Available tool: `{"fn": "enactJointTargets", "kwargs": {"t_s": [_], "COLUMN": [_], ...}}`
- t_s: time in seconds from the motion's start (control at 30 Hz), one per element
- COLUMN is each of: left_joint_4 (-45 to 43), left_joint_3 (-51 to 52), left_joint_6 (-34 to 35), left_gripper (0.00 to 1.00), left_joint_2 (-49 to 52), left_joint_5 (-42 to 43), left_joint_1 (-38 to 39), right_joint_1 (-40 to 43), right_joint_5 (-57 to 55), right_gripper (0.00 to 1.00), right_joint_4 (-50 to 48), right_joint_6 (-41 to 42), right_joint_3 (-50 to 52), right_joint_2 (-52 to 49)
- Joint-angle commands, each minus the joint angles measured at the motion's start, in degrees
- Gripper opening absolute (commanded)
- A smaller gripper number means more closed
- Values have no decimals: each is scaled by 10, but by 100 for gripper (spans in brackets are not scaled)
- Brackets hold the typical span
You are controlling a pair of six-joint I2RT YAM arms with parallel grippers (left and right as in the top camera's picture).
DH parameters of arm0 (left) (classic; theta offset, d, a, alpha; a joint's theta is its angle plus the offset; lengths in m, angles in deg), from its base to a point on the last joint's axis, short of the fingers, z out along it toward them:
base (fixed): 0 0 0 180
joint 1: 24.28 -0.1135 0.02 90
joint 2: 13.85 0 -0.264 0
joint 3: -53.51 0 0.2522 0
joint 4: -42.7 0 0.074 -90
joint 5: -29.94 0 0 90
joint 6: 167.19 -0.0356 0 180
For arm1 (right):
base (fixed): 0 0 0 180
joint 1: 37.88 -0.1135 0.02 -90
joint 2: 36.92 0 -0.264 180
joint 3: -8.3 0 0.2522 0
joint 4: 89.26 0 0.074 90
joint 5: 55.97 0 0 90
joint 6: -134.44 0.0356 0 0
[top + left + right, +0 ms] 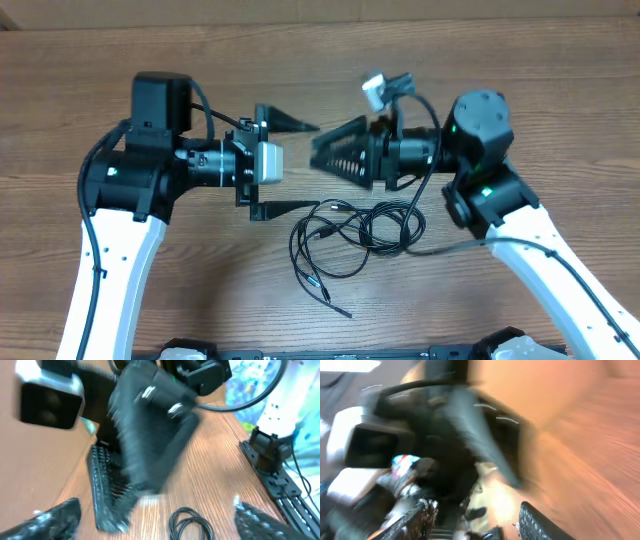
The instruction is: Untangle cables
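Wood table (560, 60), cables (345, 235) tangled on it; my left gripper (305, 166) spread wide, right gripper (316, 153) parted, both holding nothing.

The right wrist view is motion-blurred; cables (189, 521) cut off below in the left one.

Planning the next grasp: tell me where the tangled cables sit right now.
Overhead view: the cables lie on the table near its centre, just below the gap between the left gripper and the right gripper.
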Motion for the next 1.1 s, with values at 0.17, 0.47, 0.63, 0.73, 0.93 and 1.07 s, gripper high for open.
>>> {"fn": "enactJointTargets", "kwargs": {"t_s": [0.17, 0.47, 0.63, 0.73, 0.93, 1.07], "left_joint_4": [-22, -23, -23, -20, 17, 44], "left_joint_3": [-8, -8, -8, -8, -8, -8], "left_joint_6": [176, 290, 378, 426, 434, 434], "left_gripper": [100, 100, 100, 100, 100, 100], "left_joint_2": [-13, -13, -12, -12, -12, -12], "left_joint_5": [-28, -91, -137, -168, -186, -228], "left_joint_1": [-87, -102, -100, -100, -100, -100], "right_joint_1": [88, 113, 115, 115, 120, 131], "right_joint_5": [-153, -451, -560, -567, -567, -555], "right_gripper": [55, 60, 62, 63, 63, 63], "right_joint_4": [168, 454, 521, 526, 523, 529], "right_joint_6": [-43, -205, -237, -254, -259, -291], "right_joint_3": [1, 3, 5, 5, 5, 5], "right_joint_2": [-9, -10, -32, -66, -152, -194]}}
